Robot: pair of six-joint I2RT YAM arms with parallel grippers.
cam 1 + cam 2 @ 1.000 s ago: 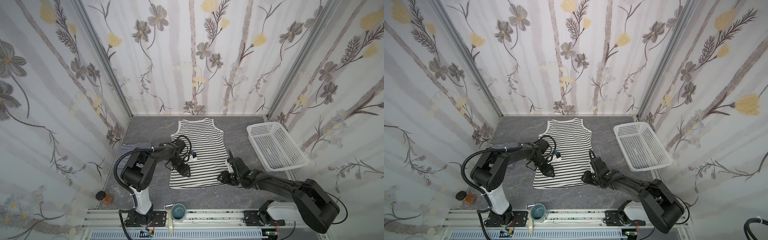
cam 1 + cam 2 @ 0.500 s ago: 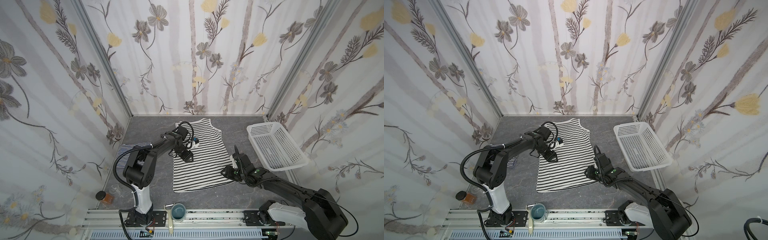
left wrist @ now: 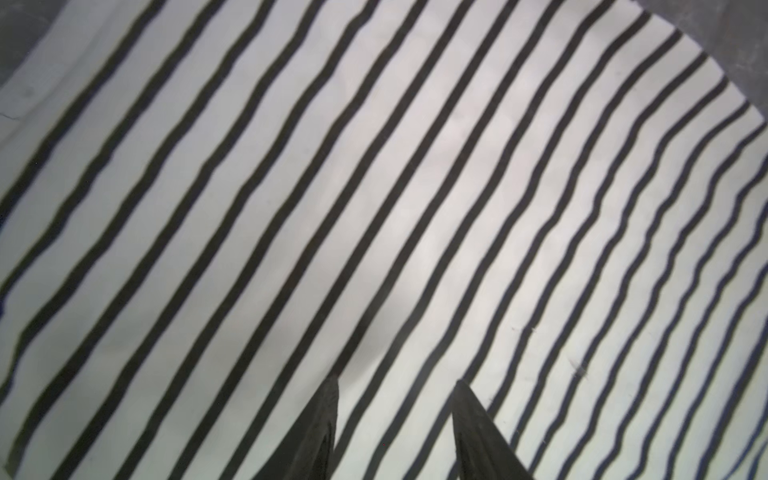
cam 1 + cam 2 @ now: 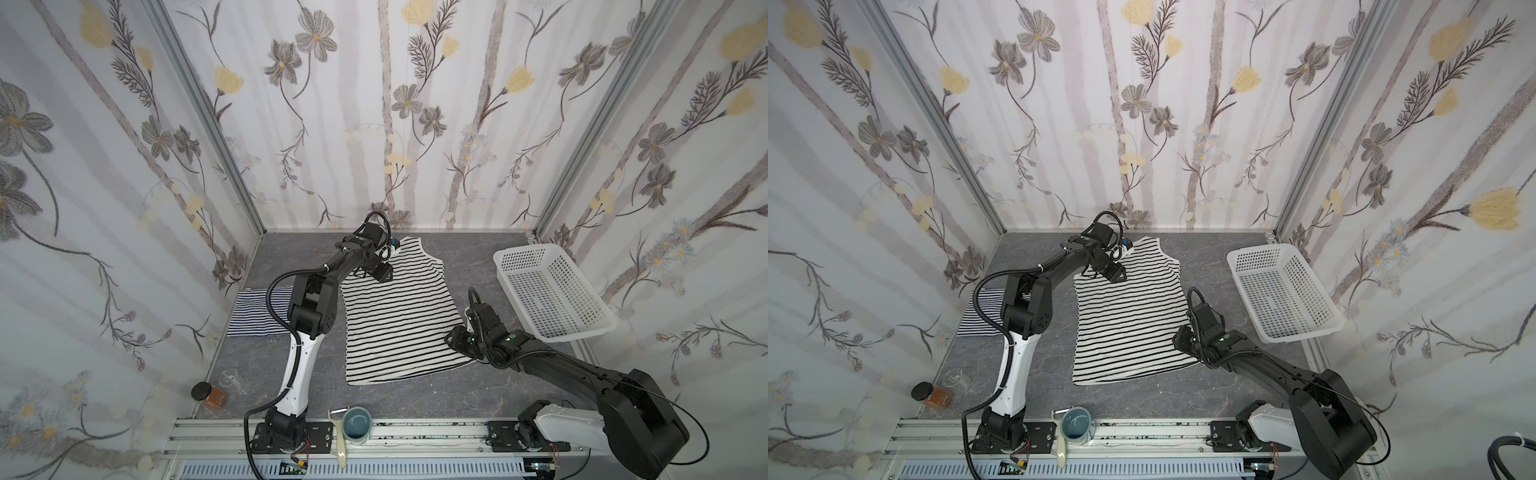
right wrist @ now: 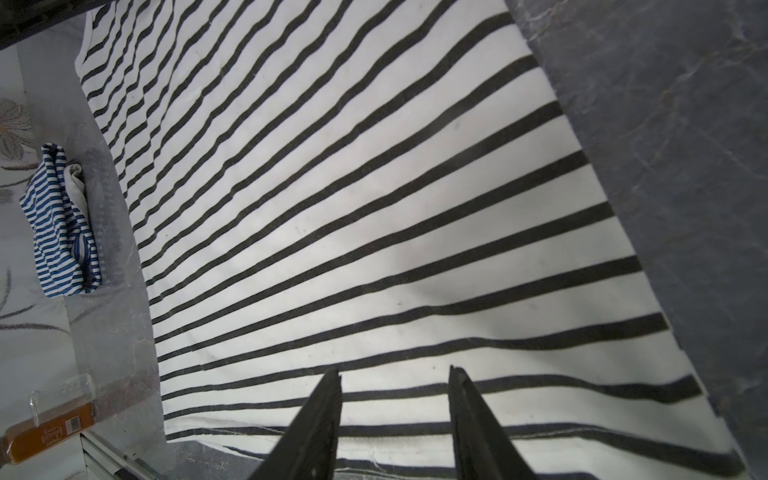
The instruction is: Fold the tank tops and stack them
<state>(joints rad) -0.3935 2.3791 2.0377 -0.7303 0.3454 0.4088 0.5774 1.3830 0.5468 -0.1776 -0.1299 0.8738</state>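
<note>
The black-striped tank top [image 4: 399, 316] lies flat, unfolded, on the bench [image 4: 419, 401]; the left gripper [image 3: 395, 384] and the right gripper [image 5: 395, 374] hover open over it. Next, probably, both must pinch one edge.

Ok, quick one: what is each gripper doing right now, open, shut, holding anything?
Left gripper: jaws open, empty, over the black-striped tank top.
Right gripper: jaws open, empty, over the same top.

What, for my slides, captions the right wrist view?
Open right hand over the spread black-striped tank top; navy-striped top folded nearby.
</note>
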